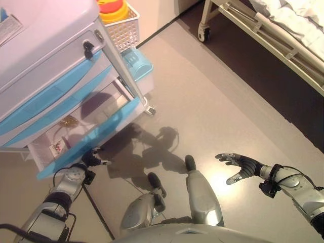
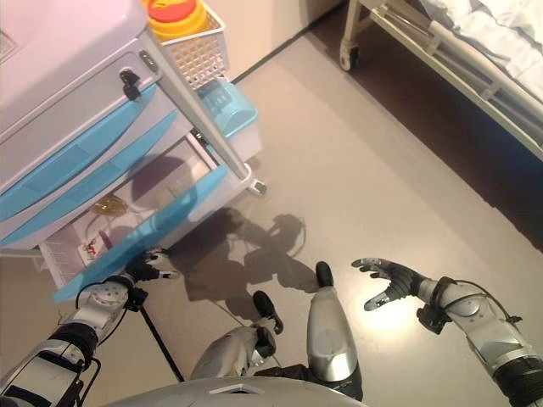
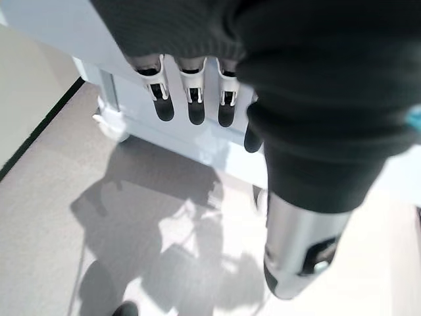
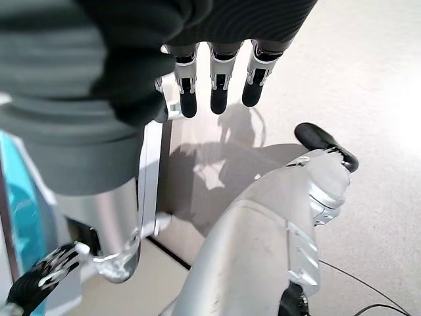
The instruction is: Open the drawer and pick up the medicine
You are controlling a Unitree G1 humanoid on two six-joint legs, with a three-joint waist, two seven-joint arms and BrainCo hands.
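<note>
The white cart's lowest drawer (image 1: 91,139), with a light blue front, is pulled out. Inside lie a gold foil pack (image 1: 68,121) and a small white and red box (image 1: 56,147). My left hand (image 1: 91,159) is just below the drawer front's lower edge, fingers straight and holding nothing; the left wrist view shows its fingertips (image 3: 189,108) pointing at the cart's base. My right hand (image 1: 240,165) hovers open over the floor well to the right, far from the cart. The drawers (image 1: 48,91) above are closed.
A white mesh basket (image 1: 124,29) holding a yellow and orange container hangs on the cart's side, above a light blue bin (image 1: 139,63). The cart's caster (image 1: 150,110) stands on grey floor. A hospital bed (image 1: 273,35) runs across the upper right.
</note>
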